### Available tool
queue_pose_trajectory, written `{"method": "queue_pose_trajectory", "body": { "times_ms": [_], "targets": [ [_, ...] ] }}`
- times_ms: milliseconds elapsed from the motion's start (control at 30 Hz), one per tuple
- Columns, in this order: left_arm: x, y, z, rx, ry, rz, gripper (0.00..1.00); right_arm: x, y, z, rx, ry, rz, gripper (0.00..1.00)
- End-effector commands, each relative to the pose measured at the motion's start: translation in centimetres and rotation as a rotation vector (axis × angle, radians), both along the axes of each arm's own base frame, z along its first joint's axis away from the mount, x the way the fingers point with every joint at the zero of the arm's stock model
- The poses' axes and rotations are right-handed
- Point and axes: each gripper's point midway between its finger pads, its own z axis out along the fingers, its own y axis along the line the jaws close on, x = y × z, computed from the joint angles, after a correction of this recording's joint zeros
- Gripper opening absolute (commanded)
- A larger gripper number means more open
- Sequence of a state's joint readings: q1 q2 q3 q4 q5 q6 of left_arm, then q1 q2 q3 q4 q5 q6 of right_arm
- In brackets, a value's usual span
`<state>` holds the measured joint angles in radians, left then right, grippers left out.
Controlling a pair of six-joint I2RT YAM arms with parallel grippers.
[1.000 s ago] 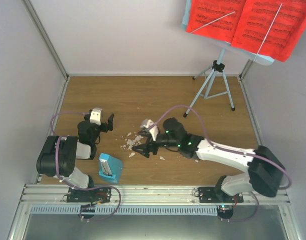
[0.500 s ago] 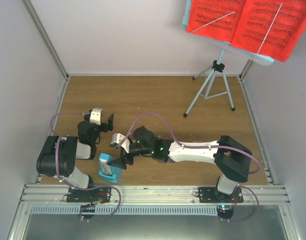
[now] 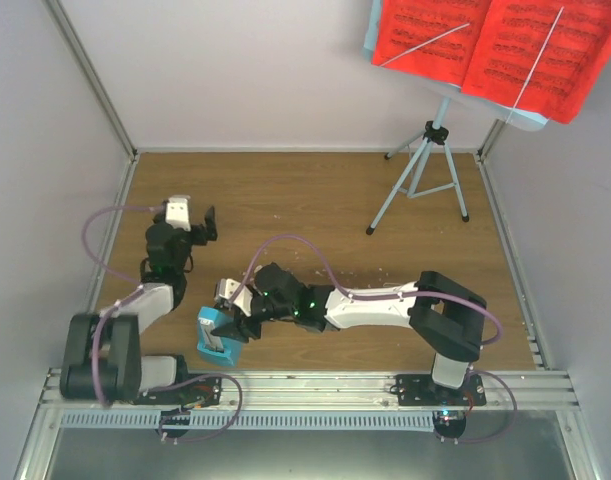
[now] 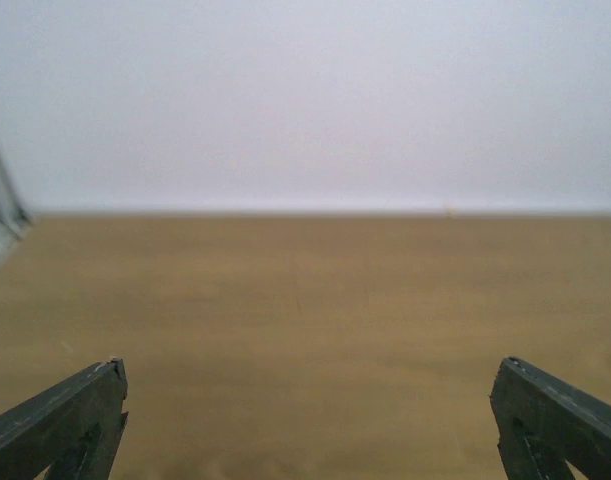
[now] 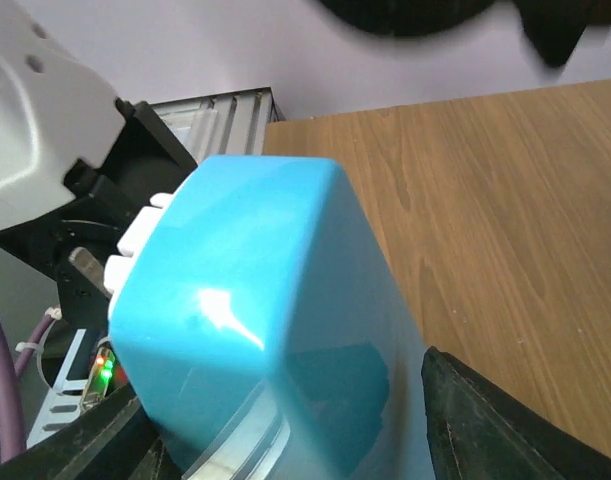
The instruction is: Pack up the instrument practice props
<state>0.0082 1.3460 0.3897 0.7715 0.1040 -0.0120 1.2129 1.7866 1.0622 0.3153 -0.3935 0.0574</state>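
Two arms, one small blue box, one music stand and two red pages show in the top view; the wooden table lies under all of them.

At the left, the left gripper hangs over the middle left of the board, pointed toward the back wall. In its wrist view the left gripper stands wide apart, one dark finger in each lower corner, with only bare wood and the pale wall between them; it holds nothing.

Lower left of centre is the small blue box, just beside the metal rail that crosses the bottom of the frame. Its long axis runs roughly up and down the frame, leaning a little to the right at the near end. The right arm stretches across from the lower right, and the right gripper sits at the box's upper right edge, covering part of it. In the right wrist view the box fills the centre, a rounded corner toward the lens, with a dark finger at the lower right and another at the lower left. The jaws straddle it, partly closed; whether they press on it I cannot tell.

At the upper right the pale-blue music stand rests on three tripod legs near the back wall, its pole tilted up toward the right. Its plate carries the two red sheet-music pages, side by side, each crossed by a thin pale rod.
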Motion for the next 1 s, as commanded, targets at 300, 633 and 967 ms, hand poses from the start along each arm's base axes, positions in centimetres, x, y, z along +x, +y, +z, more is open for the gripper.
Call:
{"method": "queue_pose_trajectory", "body": {
  "times_ms": [300, 633, 967],
  "targets": [
    [-5.1, -1.0, 11.8, -0.459, 0.192, 0.061, 0.99, 2.3, -0.8, 2.9, 0.107, -0.025, -0.186, 0.39],
    [-10.8, -7.8, 15.4, -0.429, 0.228, -0.352, 0.99, 7.0, -8.6, 2.7, 0.044, -0.09, -0.505, 0.36],
    [-13.8, -9.7, 15.3, -0.369, 0.228, -0.504, 0.99, 13.4, -18.7, 2.8, 0.038, -0.108, -0.743, 0.36]
  ]
}}
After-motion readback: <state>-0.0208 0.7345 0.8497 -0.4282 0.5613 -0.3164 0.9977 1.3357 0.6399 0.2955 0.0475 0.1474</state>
